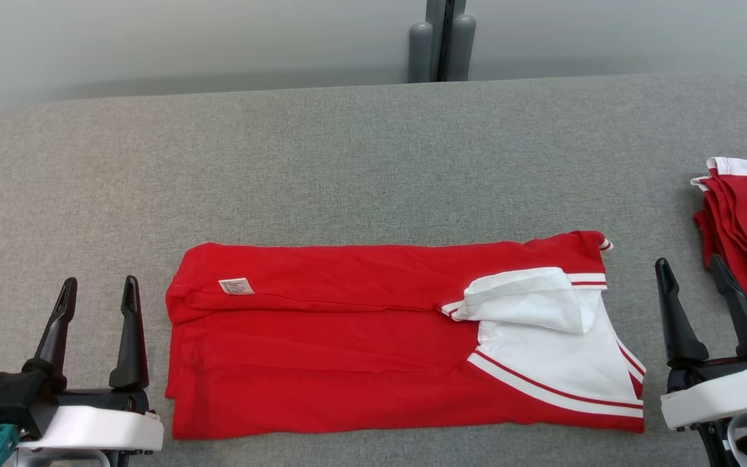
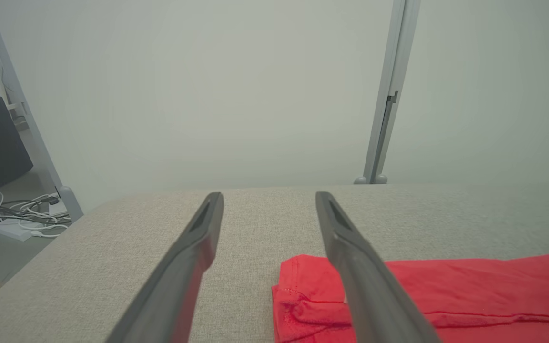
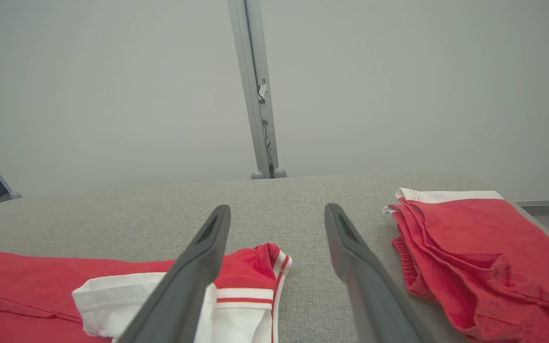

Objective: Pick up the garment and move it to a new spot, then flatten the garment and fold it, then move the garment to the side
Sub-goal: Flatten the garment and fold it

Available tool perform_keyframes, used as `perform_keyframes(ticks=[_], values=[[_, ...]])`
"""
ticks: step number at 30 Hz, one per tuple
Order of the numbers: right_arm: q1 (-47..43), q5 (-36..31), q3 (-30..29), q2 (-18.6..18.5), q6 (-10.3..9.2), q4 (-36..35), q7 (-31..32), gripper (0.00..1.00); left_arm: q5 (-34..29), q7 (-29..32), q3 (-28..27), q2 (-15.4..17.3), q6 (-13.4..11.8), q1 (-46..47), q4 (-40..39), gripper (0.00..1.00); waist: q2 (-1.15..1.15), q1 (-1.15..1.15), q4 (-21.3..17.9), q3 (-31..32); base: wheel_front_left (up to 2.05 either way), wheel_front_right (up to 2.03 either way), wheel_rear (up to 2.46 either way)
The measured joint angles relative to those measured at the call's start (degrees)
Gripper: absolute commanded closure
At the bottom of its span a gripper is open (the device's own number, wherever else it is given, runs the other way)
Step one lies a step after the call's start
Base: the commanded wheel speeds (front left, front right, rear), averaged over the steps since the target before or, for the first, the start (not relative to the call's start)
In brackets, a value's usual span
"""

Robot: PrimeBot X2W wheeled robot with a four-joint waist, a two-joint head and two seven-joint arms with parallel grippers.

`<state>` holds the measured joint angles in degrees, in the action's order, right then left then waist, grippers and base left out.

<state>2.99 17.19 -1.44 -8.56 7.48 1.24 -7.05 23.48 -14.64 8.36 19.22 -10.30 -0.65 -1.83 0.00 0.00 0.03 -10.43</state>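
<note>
Head view: wide-open, empty left end effector (image 1: 100, 281) and right end effector (image 1: 690, 261) flank the half-folded shirt (image 1: 347, 337), crosswise fold seemingly next.

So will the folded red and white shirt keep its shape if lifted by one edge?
Likely floppy: the red and white shirt is thin cloth lying in soft layers, so it would probably sag and unfold. Pushed, it may bunch rather than slide, since the grey fabric surface looks textured. The white sleeve lies loose on top and might flip.
</note>
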Motion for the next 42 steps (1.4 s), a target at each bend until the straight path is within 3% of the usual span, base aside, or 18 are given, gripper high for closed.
perform_keyframes(ticks=[9,25,32,33,35,42], values=[[1.66,1.54,0.76,-1.58,0.00,3.10,3.18,0.00,0.85,0.45,0.41,-0.20,0.24,1.52,0.10,0.00,0.00,0.00,0.24,-1.18,0.00,0.00,0.00],[7.55,7.88,9.21,-2.93,0.00,21.51,3.91,0.00,1.25,0.40,1.79,-0.80,1.51,4.77,2.43,0.00,0.00,0.00,2.84,-4.72,0.00,0.00,0.00],[9.67,10.68,12.80,-4.04,0.00,26.09,4.13,0.01,1.24,0.22,1.81,-0.89,1.67,5.42,2.87,0.00,0.00,0.00,2.99,-4.89,0.00,0.00,0.00],[9.87,11.29,13.28,-4.14,0.00,26.35,4.43,0.49,1.24,0.19,1.81,-0.89,1.67,5.50,2.88,0.00,0.00,0.00,2.96,-4.82,0.00,0.00,0.00],[10.29,12.47,14.51,-4.74,-0.01,26.84,4.91,1.00,1.24,0.15,1.80,-0.89,1.67,5.50,2.90,0.00,0.00,0.00,2.85,-4.66,0.00,0.00,0.00],[10.45,15.23,16.95,-6.33,0.03,25.94,4.91,1.00,1.23,0.04,1.80,-0.88,1.42,5.49,2.83,0.00,0.00,0.00,2.28,-4.27,0.00,0.00,0.00]])
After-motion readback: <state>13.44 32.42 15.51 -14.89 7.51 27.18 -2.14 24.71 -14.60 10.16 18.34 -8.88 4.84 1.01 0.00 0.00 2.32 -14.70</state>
